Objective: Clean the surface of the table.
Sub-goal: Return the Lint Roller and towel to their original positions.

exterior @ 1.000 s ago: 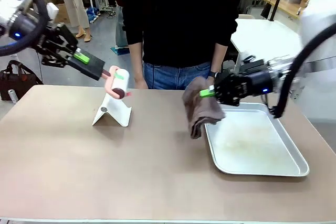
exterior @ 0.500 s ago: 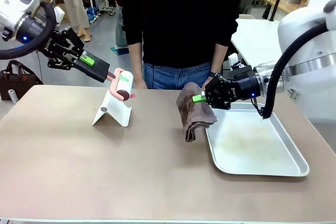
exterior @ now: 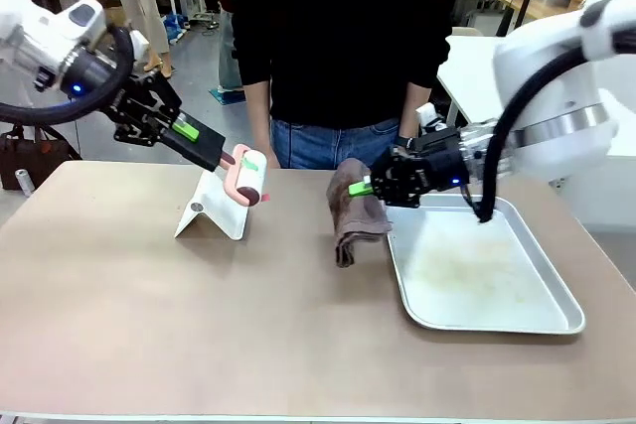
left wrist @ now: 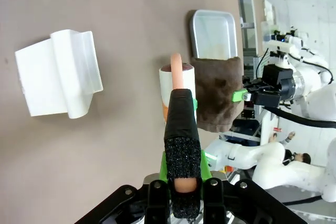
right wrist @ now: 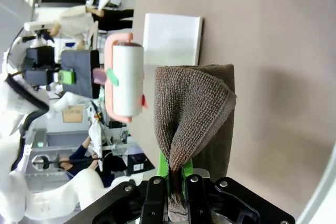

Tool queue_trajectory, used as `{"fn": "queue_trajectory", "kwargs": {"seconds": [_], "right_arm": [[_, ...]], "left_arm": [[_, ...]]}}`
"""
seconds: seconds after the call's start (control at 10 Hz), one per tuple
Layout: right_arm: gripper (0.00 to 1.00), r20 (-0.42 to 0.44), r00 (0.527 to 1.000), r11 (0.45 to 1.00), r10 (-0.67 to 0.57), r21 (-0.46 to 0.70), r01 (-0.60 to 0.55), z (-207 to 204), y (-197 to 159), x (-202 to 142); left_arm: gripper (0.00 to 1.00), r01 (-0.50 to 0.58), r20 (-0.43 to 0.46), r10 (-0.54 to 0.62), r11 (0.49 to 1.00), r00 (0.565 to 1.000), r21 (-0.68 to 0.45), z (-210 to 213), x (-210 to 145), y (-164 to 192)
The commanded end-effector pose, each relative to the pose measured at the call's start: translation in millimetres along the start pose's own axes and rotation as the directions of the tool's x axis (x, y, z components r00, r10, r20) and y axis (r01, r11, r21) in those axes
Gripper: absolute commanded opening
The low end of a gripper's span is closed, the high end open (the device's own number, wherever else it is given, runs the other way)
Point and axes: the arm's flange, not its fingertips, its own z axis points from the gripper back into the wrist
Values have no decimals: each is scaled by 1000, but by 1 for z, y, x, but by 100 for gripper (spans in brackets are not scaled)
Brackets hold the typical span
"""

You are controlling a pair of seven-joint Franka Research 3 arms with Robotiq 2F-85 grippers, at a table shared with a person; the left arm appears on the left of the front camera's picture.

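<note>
Cloth first: my right pincer [exterior: 366,187] is clenched on a folded brown towel [exterior: 352,217], which hangs below the fingertips with its lower edge close to or just brushing the table [exterior: 199,325]; I cannot tell which. Just beside that pincer, on its wrist side, sits the silver tray [exterior: 556,317], its near rim almost under the towel's fold. My left pincer [exterior: 225,158] is clamped on the pink handle of a lint roller [exterior: 250,176], which is held in the air just above and beside the white stand [exterior: 213,213].

Risks as I judge them: the towel is pinched only at its top, so a hard drag across the matte top could pull it loose or bunch it. Sweeping toward the wrist side would snag the cloth on the tray's rim. The roller could knock the light stand over if I lower it carelessly.

Open room lies on my side of both pincers: a wide bare stretch of tan top toward the pale near edge. Beyond the pincers, a person in black stands against the far edge, so that side is tight.
</note>
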Motion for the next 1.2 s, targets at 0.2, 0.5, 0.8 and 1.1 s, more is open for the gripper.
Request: {"fn": "queue_trajectory", "kwargs": {"seconds": [0.2, 0.5, 0.8, 1.1], "right_arm": [[11, -56, 997, 994, -53, -96, 47, -84, 5, 31], [11, -98, 992, 984, -79, -165, 62, -111, -4, 27], [11, -38, 994, 972, -106, -213, 95, -96, -11, 27], [11, -1, 995, 926, -98, -367, 91, -84, -19, 30]], "left_arm": [[22, 25, 2, -25, 1000, 1000, -15, -13, 4, 11], [22, 6, -11, -6, 1000, 1000, 14, -25, 8, 19], [22, -27, -23, 28, 1000, 999, 10, -26, 10, 32], [22, -41, -30, 43, 998, 999, 41, -28, 11, 41]]}}
